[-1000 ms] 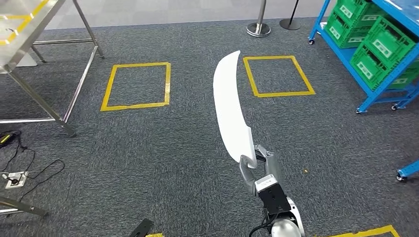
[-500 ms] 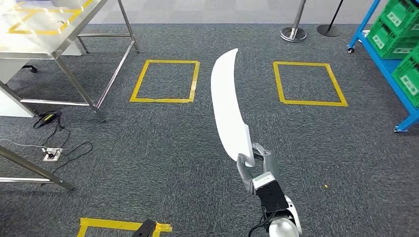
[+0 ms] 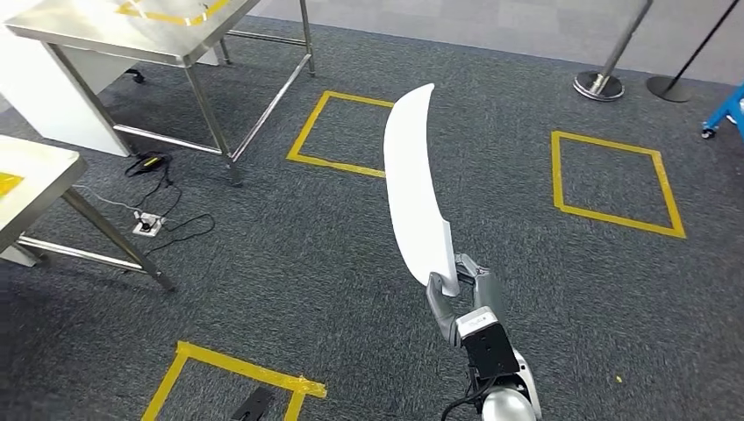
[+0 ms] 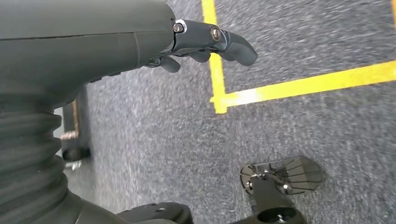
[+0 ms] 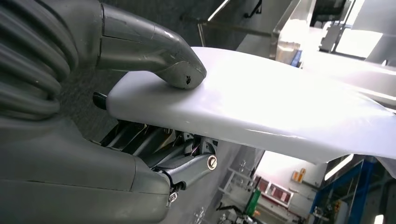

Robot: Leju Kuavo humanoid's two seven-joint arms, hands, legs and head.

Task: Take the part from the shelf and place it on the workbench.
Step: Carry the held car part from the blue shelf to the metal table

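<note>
1. Fingers (image 5: 187, 170) of the right hand (image 3: 461, 294) lie under the near end of the white part (image 3: 412, 189) while the thick thumb (image 5: 173, 70) presses down on its upper face, so the part is pinched between them.
2. From that pinch the long curved part reaches forward and away from the fingers, out over the grey carpet (image 3: 289, 263), tapering to a tip far beyond them and touching nothing else.
3. Left hand (image 4: 205, 42): its fingers (image 4: 233, 46) are loosely curved with nothing in them, hanging over a yellow tape line (image 4: 299, 84) on the floor.
4. Steel workbench (image 3: 167, 39) stands well ahead and off to the left of the right hand's fingers, and its top carries yellow tape marks.
5. Handling, as a judgement: the part looks stiff, smooth and glossy, probably light for its length, but it is held at one end only, so its long reach will lever against the thumb and could let it twist or slide.
6. A hold nearer the middle would balance better; with this end hold, slow turns and a level set-down on the workbench seem wise.
</note>
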